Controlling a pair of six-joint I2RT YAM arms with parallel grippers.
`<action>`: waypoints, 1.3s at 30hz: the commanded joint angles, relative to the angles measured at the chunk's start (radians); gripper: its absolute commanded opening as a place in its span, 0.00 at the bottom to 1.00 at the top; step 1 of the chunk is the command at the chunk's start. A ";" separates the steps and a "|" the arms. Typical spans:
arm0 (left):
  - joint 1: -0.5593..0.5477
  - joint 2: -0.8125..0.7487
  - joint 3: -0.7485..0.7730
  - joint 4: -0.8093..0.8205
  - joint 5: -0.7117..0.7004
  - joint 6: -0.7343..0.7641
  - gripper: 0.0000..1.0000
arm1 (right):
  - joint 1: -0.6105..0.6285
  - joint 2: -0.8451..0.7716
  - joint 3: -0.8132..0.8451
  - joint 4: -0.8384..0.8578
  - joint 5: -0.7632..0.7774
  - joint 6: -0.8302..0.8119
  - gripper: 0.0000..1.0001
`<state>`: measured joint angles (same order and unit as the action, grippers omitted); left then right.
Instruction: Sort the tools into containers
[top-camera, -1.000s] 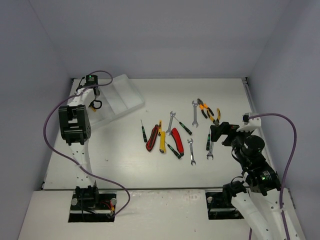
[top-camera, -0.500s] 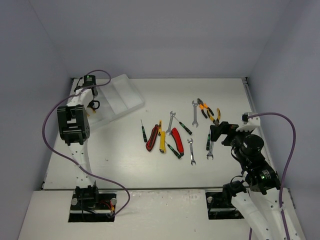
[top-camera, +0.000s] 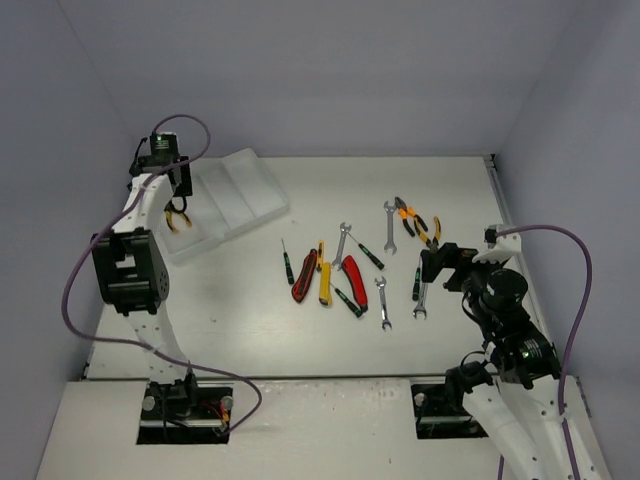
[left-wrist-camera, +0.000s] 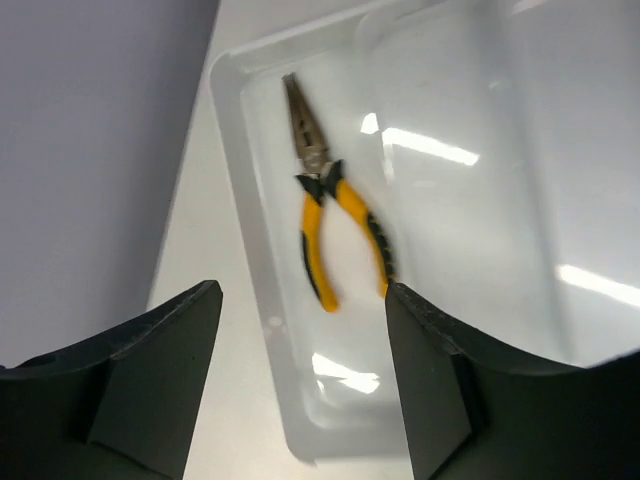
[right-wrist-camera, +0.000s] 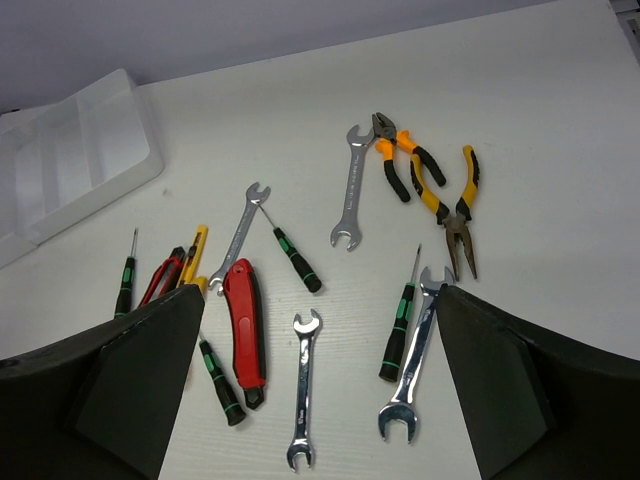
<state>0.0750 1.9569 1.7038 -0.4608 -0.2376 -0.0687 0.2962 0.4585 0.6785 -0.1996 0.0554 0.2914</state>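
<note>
1. We see the left gripper (left-wrist-camera: 300, 330) spread and empty above the pliers (left-wrist-camera: 318, 180), which lie in the tray's (left-wrist-camera: 235, 180) edge compartment.
2. The right gripper (right-wrist-camera: 320, 310), wide open, hangs nearest the wrench (right-wrist-camera: 413, 350), whose length seemingly crosses its closing line.

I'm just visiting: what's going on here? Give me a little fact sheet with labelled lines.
left claw: open, above the tray
in tray: yellow-handled pliers, in an end compartment
right claw: open, empty, above the table
unsorted on table: wrenches, screwdrivers, two other pliers, red knife, yellow knife
</note>
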 joint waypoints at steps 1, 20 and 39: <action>-0.147 -0.261 -0.041 -0.008 0.141 -0.119 0.63 | 0.008 0.020 0.023 0.055 0.041 0.006 1.00; -0.675 -0.613 -0.409 -0.049 0.172 -0.246 0.65 | 0.005 0.317 0.113 0.038 0.139 0.067 0.98; -0.559 -0.823 -0.578 -0.077 0.143 -0.133 0.67 | -0.228 1.161 0.423 0.184 0.097 -0.026 0.65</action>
<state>-0.5118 1.1691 1.1164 -0.5851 -0.0862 -0.2243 0.0922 1.5634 1.0317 -0.0961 0.1515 0.2986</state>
